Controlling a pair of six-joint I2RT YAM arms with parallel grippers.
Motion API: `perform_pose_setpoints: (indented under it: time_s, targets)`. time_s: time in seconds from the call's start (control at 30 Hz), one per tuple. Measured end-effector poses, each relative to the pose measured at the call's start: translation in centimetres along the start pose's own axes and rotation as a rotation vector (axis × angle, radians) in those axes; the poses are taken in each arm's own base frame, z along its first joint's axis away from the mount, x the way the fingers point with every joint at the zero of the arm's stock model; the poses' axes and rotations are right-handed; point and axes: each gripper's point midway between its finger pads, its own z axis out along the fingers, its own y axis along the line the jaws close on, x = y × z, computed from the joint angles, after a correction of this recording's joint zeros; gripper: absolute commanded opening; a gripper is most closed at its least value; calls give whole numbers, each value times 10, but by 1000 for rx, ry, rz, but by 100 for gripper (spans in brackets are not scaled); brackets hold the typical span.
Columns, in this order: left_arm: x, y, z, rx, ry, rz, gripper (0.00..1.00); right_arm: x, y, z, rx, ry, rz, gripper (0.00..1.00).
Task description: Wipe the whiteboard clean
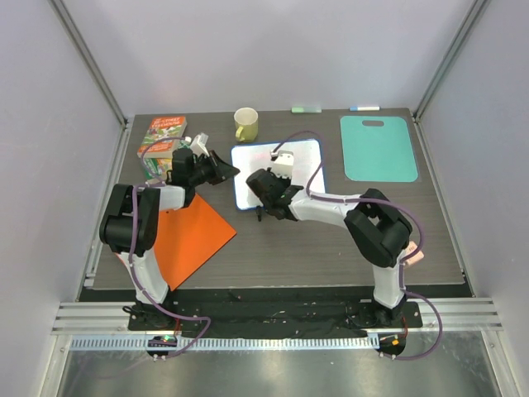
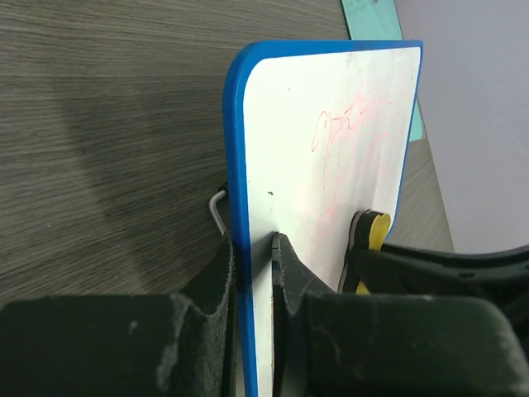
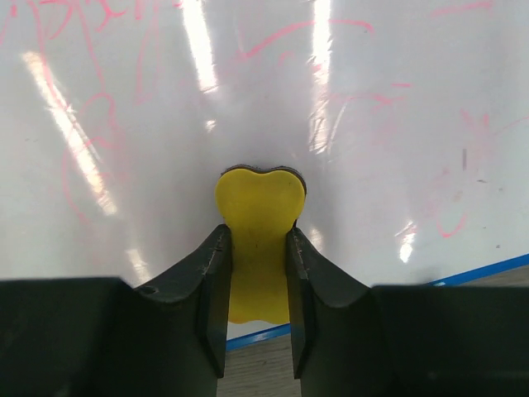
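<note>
The whiteboard (image 1: 248, 178) sits near the middle of the desk's far edge, its long axis parallel to that edge and its written face turned up. The left gripper (image 2: 254, 244) is clamped narrowly on the blue frame of the board's left short edge. The right gripper (image 3: 258, 236) pinches a yellow heart-shaped eraser (image 3: 258, 203) and presses it against the glossy surface among faint red scribbles (image 2: 347, 124). A teal cutting board (image 1: 378, 149) lies toward the far right corner.
</note>
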Motion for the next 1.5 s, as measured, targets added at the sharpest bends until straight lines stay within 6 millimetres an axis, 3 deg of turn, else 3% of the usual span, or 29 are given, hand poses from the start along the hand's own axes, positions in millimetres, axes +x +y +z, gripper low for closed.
perform_pose_setpoints:
  time_s: [0.1,0.33,0.4,0.6,0.73,0.93,1.07,1.13,1.23,1.27,1.3,1.33,1.4,1.5]
  targets:
    - [0,0,0,-1,-1,1,0,3,13,-4,-23,-4,-6,1]
    - [-1,1,0,-7,-6,4,0,-3,17,1,-14,8,-56,1]
    - [-1,2,0,-8,-7,7,0,-11,31,5,-36,9,-64,1]
    - [0,14,1,-61,-12,11,0,-40,97,26,-160,-1,-13,1]
    - [1,18,1,-76,-13,18,0,-45,107,34,-175,4,-4,1]
    - [1,21,1,-88,-13,43,0,-45,96,40,-175,20,38,1]
    - [3,24,0,-93,-12,63,0,-52,56,48,-126,23,88,1]
    - [3,23,0,-87,-15,71,0,-60,25,53,-85,20,120,1]
    - [3,19,0,-68,-20,79,20,-68,-16,57,-38,10,165,1]
    - [2,17,0,-55,-24,81,27,-68,-23,57,-30,8,172,1]
    - [2,14,0,-41,-24,84,42,-67,-29,55,-32,7,181,1]
    - [3,11,1,-27,-20,83,48,-66,-30,54,-36,5,185,1]
    - [13,3,2,4,8,72,57,-64,-31,49,-38,0,181,1]
    - [29,-3,5,36,57,44,59,-63,-31,48,-42,-13,185,1]
